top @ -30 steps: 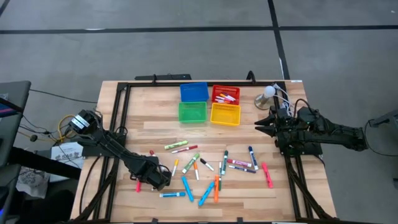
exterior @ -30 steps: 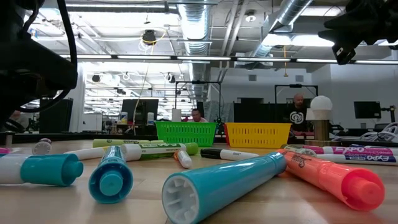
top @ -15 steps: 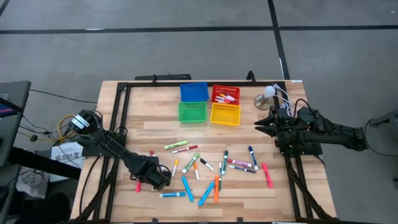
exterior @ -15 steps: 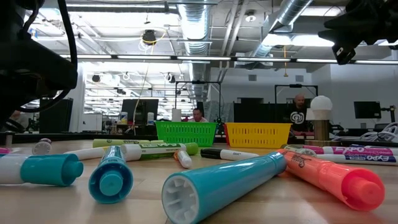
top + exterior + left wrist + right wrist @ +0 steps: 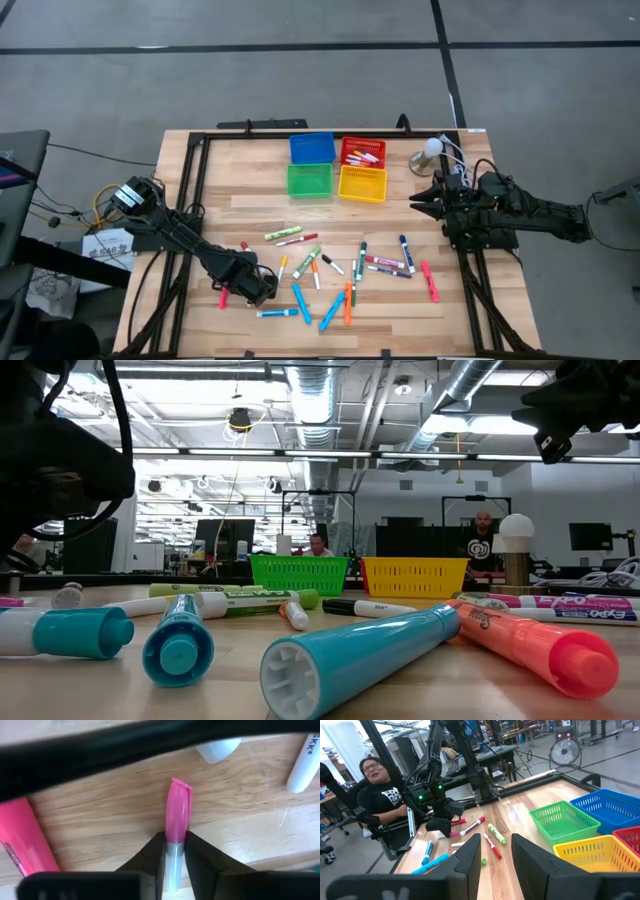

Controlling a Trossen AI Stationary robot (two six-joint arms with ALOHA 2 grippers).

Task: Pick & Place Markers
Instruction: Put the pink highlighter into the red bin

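Your left tool (image 5: pixel 174 851) has closed since a second ago, and it is now pinching a pink-capped marker (image 5: pixel 178 812) by its grey body just behind the cap. That marker is lying flat on the desk (image 5: pixel 240 210) near the front left corner, with a fatter pink marker (image 5: pixel 22 837) resting just beside it. In the high view the left tool (image 5: pixel 252 287) is sitting low over the left end of the scatter.

You are looking at the rest of the markers (image 5: pixel 340 268) spread loosely across the front half of the desk: short thin pens, many white-bodied, with caps in red, green, blue, orange, black and pink. Several are crossing or touching each other near the middle.

At the far edge 4 small bins are standing in a square: blue (image 5: pixel 311 148), red (image 5: pixel 363 152), green (image 5: pixel 309 180) and yellow (image 5: pixel 362 183). The red one is already holding a few markers.

Your right tool (image 5: pixel 418 202) is waiting above the right side of the desk, near a small white lamp (image 5: pixel 432 148), with its fingers (image 5: pixel 470 854) slightly apart and holding nothing.
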